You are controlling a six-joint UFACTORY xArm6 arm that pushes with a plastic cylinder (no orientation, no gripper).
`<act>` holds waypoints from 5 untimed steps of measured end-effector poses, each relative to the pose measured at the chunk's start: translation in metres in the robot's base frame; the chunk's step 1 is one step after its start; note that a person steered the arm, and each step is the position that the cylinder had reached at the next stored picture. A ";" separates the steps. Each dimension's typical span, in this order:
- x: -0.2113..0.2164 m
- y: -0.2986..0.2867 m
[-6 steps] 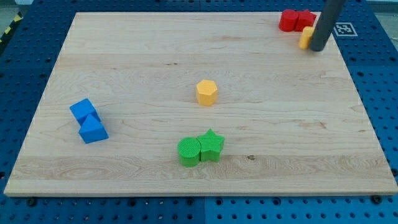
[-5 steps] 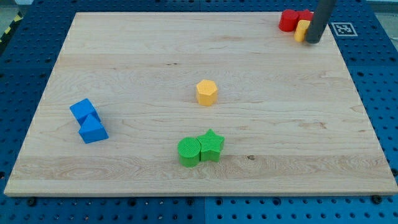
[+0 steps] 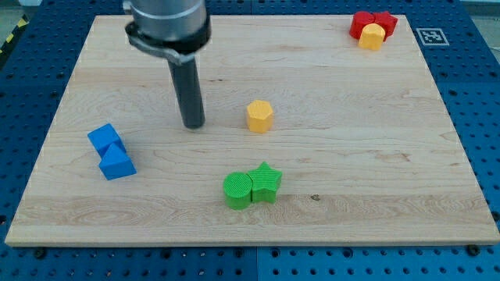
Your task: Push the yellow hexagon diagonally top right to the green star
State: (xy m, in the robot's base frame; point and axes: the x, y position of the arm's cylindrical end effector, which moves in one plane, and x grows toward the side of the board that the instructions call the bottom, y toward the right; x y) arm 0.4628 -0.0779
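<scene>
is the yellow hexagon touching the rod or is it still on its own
On its own. My tip stands to the view's left of the yellow hexagon, with bare board between them.

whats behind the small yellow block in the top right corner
Two red blocks sit right behind the small yellow block, touching it. Their lower fronts are covered by it, so their shapes are unclear.

A pale wooden counter (image 3: 375,156) is seen, laid over a blue pegboard. Near its middle a yellow hexagon (image 3: 259,116) is set. Nearer the view's bottom a green cylinder (image 3: 237,190) and a green star (image 3: 266,182) are placed touching. At the left two blue blocks (image 3: 110,151) are set touching — at the far right corner, red blocks (image 3: 365,21) with a small yellow block (image 3: 372,36) against them.
</scene>
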 end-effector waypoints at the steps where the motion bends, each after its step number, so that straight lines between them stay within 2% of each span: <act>1: 0.001 0.007; 2: 0.001 0.031; 4: -0.011 0.134; 5: -0.023 0.162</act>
